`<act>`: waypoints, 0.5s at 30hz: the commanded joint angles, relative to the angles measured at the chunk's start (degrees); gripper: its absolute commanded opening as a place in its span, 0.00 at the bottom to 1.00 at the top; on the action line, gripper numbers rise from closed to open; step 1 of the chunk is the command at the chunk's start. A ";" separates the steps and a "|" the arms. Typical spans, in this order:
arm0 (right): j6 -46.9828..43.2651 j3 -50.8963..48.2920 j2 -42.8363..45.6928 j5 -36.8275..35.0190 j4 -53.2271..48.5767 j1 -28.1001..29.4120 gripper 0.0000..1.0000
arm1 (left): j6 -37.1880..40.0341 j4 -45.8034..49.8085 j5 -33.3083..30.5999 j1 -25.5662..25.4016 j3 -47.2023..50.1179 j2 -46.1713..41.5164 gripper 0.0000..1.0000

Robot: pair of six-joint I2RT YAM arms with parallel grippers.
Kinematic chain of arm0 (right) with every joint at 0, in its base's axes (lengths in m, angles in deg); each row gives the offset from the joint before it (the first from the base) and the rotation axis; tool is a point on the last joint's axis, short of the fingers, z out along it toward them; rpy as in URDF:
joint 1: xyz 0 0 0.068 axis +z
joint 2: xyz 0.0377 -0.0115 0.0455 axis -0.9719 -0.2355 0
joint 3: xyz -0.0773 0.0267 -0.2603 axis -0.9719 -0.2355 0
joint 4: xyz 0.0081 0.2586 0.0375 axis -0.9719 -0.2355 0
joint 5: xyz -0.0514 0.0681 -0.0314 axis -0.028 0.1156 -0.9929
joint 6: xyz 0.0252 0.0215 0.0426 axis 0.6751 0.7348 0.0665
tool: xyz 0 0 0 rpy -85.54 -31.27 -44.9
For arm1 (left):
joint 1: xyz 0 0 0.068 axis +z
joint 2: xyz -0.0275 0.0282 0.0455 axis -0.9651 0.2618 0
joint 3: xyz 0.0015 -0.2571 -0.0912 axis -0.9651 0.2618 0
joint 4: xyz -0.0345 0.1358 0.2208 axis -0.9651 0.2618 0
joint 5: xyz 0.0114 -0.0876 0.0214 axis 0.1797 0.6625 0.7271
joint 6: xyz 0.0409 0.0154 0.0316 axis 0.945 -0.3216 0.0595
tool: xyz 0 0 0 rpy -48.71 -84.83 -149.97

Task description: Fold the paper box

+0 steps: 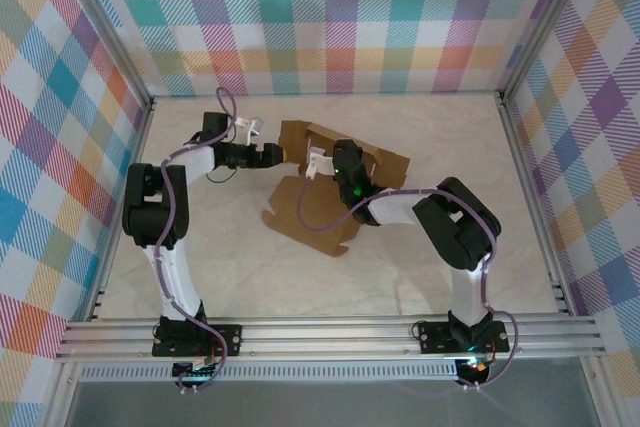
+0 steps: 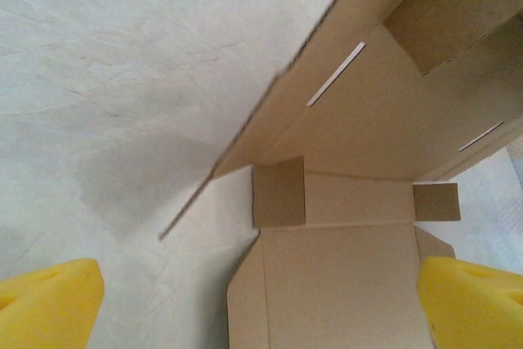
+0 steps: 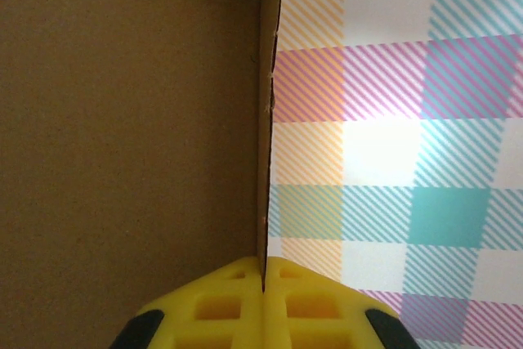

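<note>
Right pincer (image 3: 264,271): closed tight on the thin edge of 1 panel of the paper box (image 3: 122,136). The cardboard runs straight ahead from the fingertips, with its brown face to their left and the checked wall (image 3: 392,120) to their right. Judged purpose: it pinches this panel to stand it up along its crease while the rest of the sheet lies on the table (image 2: 98,79).

Left pincer (image 2: 257,284): jaws wide, gripping nothing. The flat base panel (image 2: 327,284) lies between and ahead of its 2 yellow fingers (image 2: 49,300). It is probably posted there to take or press the next flap.

Box: plain brown, unmarked, half-formed. 1 long side is tilted up ahead of the left pincer and has 2 narrow slots (image 2: 335,75) cut in it. 2 small square tabs (image 2: 278,194) sit at the crease.
</note>
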 commanded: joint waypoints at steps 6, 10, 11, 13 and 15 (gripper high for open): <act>-9.45 -3.40 -3.00 0.42 19.95 0.33 0.00 | -16.97 -24.51 -7.47 5.81 10.74 -8.32 0.99; -15.68 -4.05 -6.53 1.88 32.15 0.32 0.00 | -20.39 -22.83 -11.67 7.00 9.83 -7.53 0.99; -16.16 -4.36 -7.10 2.95 33.25 0.40 0.00 | -20.26 -21.57 -12.12 6.93 8.99 -7.08 0.99; -13.77 -4.79 -6.69 3.09 30.68 0.58 0.00 | -20.39 -20.03 -12.27 6.99 7.53 -6.34 1.00; -11.63 -5.36 -5.66 3.13 28.27 0.92 0.00 | -20.02 -18.55 -12.64 6.97 6.34 -5.69 1.00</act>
